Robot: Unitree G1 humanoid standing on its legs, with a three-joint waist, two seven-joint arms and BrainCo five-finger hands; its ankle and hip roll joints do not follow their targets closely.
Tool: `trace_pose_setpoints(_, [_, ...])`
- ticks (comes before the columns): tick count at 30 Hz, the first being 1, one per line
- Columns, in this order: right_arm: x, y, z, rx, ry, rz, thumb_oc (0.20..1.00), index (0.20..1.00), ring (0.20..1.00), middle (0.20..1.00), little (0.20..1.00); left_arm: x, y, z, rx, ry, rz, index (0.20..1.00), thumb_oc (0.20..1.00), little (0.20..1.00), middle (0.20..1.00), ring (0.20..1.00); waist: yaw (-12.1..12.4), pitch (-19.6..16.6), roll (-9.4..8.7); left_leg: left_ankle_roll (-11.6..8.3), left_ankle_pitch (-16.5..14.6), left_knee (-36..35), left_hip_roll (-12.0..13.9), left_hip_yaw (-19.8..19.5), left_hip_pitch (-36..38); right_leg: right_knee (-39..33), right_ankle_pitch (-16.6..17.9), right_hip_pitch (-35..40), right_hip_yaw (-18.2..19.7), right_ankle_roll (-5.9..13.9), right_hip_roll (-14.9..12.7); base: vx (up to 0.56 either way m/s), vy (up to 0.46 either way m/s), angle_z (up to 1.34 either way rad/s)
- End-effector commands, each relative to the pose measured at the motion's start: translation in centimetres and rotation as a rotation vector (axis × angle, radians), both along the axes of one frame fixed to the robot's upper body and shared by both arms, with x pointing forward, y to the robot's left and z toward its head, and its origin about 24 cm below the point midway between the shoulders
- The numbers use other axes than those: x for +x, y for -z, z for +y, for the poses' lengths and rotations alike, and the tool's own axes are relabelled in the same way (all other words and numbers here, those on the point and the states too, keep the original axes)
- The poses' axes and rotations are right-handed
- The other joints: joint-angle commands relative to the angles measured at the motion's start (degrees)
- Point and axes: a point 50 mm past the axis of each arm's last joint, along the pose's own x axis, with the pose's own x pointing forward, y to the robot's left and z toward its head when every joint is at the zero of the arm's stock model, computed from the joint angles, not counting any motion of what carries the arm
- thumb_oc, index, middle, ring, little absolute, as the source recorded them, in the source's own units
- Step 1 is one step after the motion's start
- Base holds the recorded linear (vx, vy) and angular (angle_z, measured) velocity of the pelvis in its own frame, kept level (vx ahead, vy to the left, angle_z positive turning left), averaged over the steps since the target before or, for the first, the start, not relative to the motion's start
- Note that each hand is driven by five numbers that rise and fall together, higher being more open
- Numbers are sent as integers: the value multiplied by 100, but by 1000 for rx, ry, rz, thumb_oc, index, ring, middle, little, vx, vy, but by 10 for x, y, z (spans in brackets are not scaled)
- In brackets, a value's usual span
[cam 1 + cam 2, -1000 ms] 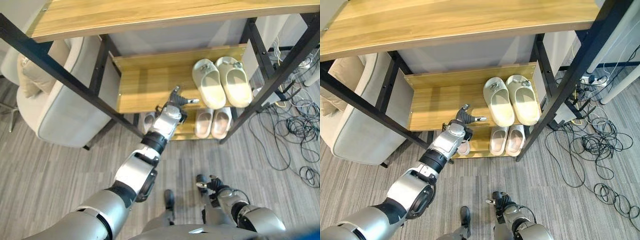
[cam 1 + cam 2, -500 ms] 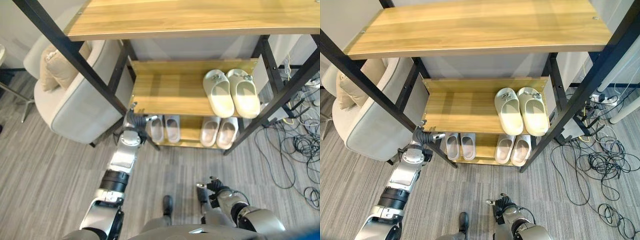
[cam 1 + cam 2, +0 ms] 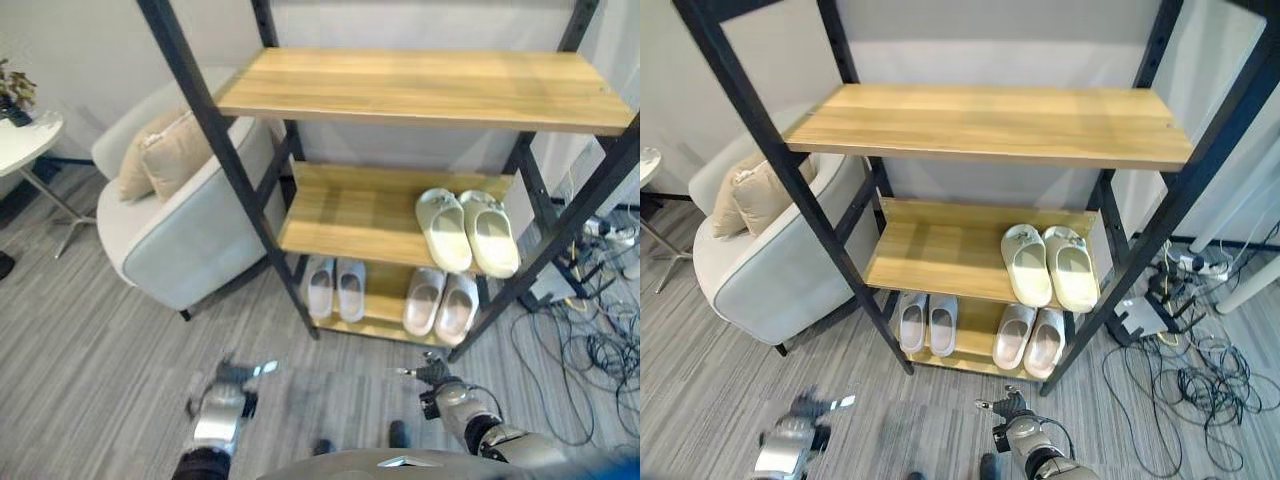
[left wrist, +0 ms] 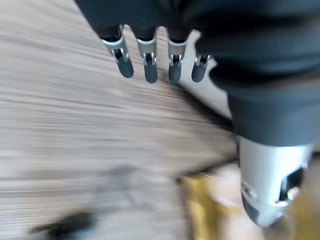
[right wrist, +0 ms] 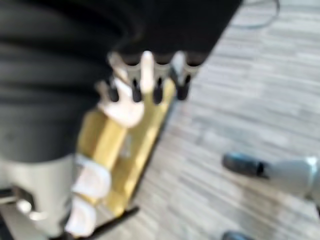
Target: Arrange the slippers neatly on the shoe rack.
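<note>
With both arms low near the floor, the shoe rack [image 3: 980,125] stands ahead and above the hands: a black frame with three wooden shelves, the top one bare. Beside the rack on the robot's left sits a pale armchair [image 3: 780,265] with a cushion.

Slippers, all toes-in, long axes running front to back:
- cream pair [image 3: 1050,265], middle shelf, toward the right end, side by side.
- grey-white pair [image 3: 927,322], bottom shelf, left part.
- pinkish-white pair [image 3: 1029,338], bottom shelf, right part, tilted slightly.

No slipper lies on the floor. Judgement: arrangement looks complete or close to it.

Left hand [image 3: 228,385]: fingers straight and relaxed, empty, low over the floor, well apart from the rack, front-left of it. Right hand [image 3: 437,384]: fingers loosely extended, empty, just in front of the rack's bottom shelf. It is the nearer hand to the bottom right pair, which lies ahead of it.
</note>
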Motion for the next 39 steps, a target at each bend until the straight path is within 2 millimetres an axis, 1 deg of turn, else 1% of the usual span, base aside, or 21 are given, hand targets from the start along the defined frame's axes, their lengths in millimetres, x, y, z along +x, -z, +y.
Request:
trace_pose_setpoints(1, [-10,4,4,-38,-40,18,1000,1000,1000,1000,1000,-6,11,14,161,-42,-2,1000,1000,1000,1000,1000,-29,-122,-25,-75,190,45,-33,46,-16,45,-518,629,218,15,64,24,53,9])
trace_pose_setpoints(3, [-14,6,5,-50,-50,24,1000,1000,1000,1000,1000,-27,28,10,159,-93,69,1000,1000,1000,1000,1000,-24,-174,-85,-55,164,45,-31,30,42,46,-540,677,210,24,57,32,64,1])
trace_pose_setpoints(8, [-29,12,8,-77,-68,55,1000,1000,1000,1000,1000,-57,47,-2,147,-157,176,1000,1000,1000,1000,1000,-10,-296,-233,-18,116,45,-29,-14,131,43,-594,774,173,43,48,26,48,1])
trace_pose_setpoints(9, [-31,13,7,-87,-65,56,1000,1000,1000,1000,1000,-62,49,-3,138,-168,195,1000,1000,1000,1000,1000,-10,-313,-250,-13,110,45,-32,-22,138,38,-596,784,170,48,47,18,35,0])
trace_pose_setpoints(10, [-31,13,7,-87,-65,55,1000,1000,1000,1000,1000,-62,49,-3,138,-168,195,1000,1000,1000,1000,1000,-10,-313,-250,-13,110,45,-32,-23,138,38,-597,785,170,48,46,12,31,0])
trace_pose_setpoints(13, [-37,14,-3,-130,-29,46,1000,1000,1000,1000,1000,-73,53,-4,110,-221,222,1000,1000,1000,1000,1000,-5,-401,-354,9,83,45,-39,-42,162,22,-610,813,159,74,46,11,23,0])
trace_pose_setpoints(14, [-39,14,-11,-153,6,38,1000,1000,1000,1000,1000,-80,54,-3,100,-245,246,1000,1000,1000,1000,1000,6,-447,-412,16,69,45,-35,-48,170,20,-622,821,143,86,42,0,0,0])
trace_pose_setpoints(15, [-39,14,-11,-153,6,38,1000,1000,1000,1000,1000,-80,54,-3,100,-244,246,1000,1000,1000,1000,1000,6,-448,-412,17,69,45,-36,-48,170,20,-622,821,142,87,41,0,0,0])
trace_pose_setpoints(17, [-43,15,-17,-166,49,41,1000,1000,1000,1000,1000,-92,55,3,107,-278,291,1000,1000,1000,1000,1000,19,-499,-489,27,51,45,-33,-38,179,20,-640,829,136,108,35,0,0,0])
trace_pose_setpoints(19, [-44,15,-17,-164,59,42,1000,1000,1000,1000,1000,-95,54,5,113,-287,301,1000,1000,1000,1000,1000,29,-515,-514,31,44,45,-33,-45,184,20,-643,838,130,117,34,0,0,0])
trace_pose_setpoints(20, [-48,16,-14,-145,77,46,1000,1000,1000,1000,1000,-100,54,8,123,-298,322,1000,1000,1000,1000,1000,31,-529,-539,43,36,45,-34,-54,190,20,-647,846,126,129,33,2,33,1])
trace_pose_setpoints(22, [-51,17,-10,-128,90,50,1000,1000,1000,1000,1000,-108,54,8,120,-317,359,1000,1000,1000,1000,1000,31,-553,-551,54,16,45,-36,-45,207,20,-649,858,131,142,23,4,21,0])
trace_pose_setpoints(23, [-51,17,-10,-128,90,50,1000,1000,1000,1000,1000,-108,54,8,120,-317,359,1000,1000,1000,1000,1000,31,-553,-551,54,16,45,-36,-45,207,20,-649,858,131,142,23,10,33,2])
trace_pose_setpoints(24, [-51,17,-5,-105,91,50,1000,1000,1000,1000,1000,-114,55,7,109,-339,390,1000,1000,1000,1000,1000,32,-566,-552,65,5,45,-43,-44,216,20,-654,863,131,149,15,0,0,0])
trace_pose_setpoints(25, [-51,17,-5,-105,91,50,1000,1000,1000,1000,1000,-114,55,8,109,-339,390,1000,1000,1000,1000,1000,32,-566,-553,65,5,45,-43,-44,217,20,-654,863,131,149,15,11,36,0])
trace_pose_setpoints(27, [-49,17,14,-37,66,45,1000,1000,1000,1000,1000,-120,56,4,93,-349,423,1000,1000,1000,1000,1000,42,-578,-539,79,1,45,-53,-45,220,20,-649,867,137,163,4,4,19,-1])
trace_pose_setpoints(29, [-47,17,18,-15,38,45,1000,1000,1000,1000,1000,-125,57,1,90,-353,447,1000,1000,1000,1000,1000,45,-587,-513,93,-2,45,-68,-45,223,20,-643,861,150,170,-8,7,44,-1])
trace_pose_setpoints(30, [-48,17,31,31,8,51,1000,1000,1000,1000,1000,-129,58,-4,81,-348,470,1000,1000,1000,1000,1000,41,-593,-482,109,-6,45,-83,-45,226,20,-631,853,152,176,-23,10,49,1])
trace_pose_setpoints(34, [-49,16,44,67,-70,56,1000,1000,1000,1000,1000,-131,60,-10,72,-335,491,1000,1000,1000,1000,1000,44,-601,-421,137,-7,45,-104,-57,228,20,-628,849,159,181,-42,3,21,0])
trace_pose_setpoints(36, [-48,16,43,48,-96,54,1000,1000,1000,1000,1000,-131,60,-12,70,-330,496,1000,1000,1000,1000,1000,45,-603,-409,142,-4,45,-107,-61,229,20,-626,853,156,182,-47,0,0,0])
trace_pose_setpoints(39, [-47,17,29,-45,-135,47,1000,1000,1000,1000,1000,-129,61,-19,56,-315,498,1000,1000,1000,1000,1000,27,-604,-364,155,6,45,-115,-77,236,20,-617,854,161,175,-53,0,0,0])
